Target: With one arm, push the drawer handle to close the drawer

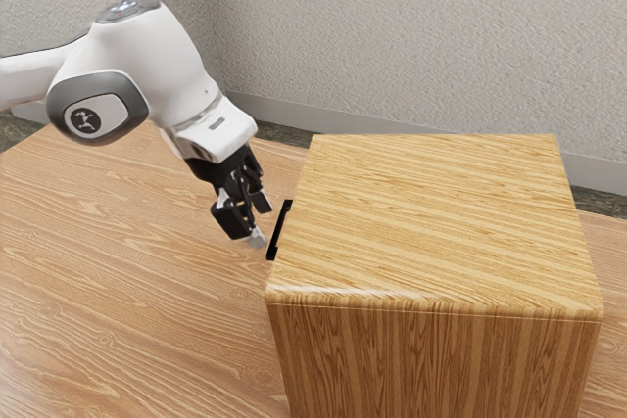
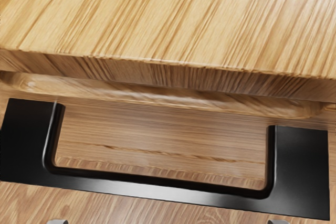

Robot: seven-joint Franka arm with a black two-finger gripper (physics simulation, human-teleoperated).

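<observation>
- The black, bracket-shaped metal handle (image 1: 279, 230) is on the side of the striped wooden cabinet (image 1: 441, 222) that faces the exterior view's left, close to that face.
- The black two-finger gripper (image 1: 262, 223) is just beside the handle, to the exterior view's left of it, with its fingers apart and nothing clamped between them; one fingertip is nearer, the other farther.
- The approach looks done; I see no contact with the handle, so the push itself seems left to do.
- Little travel appears to remain: a narrow pale wooden ledge (image 2: 173, 98) runs under the cabinet top's edge (whether that means a small opening or just the front's shape, I cannot tell).
- What is left, I judge, is a short push toward the exterior view's right, until the drawer front is clearly flush.
</observation>
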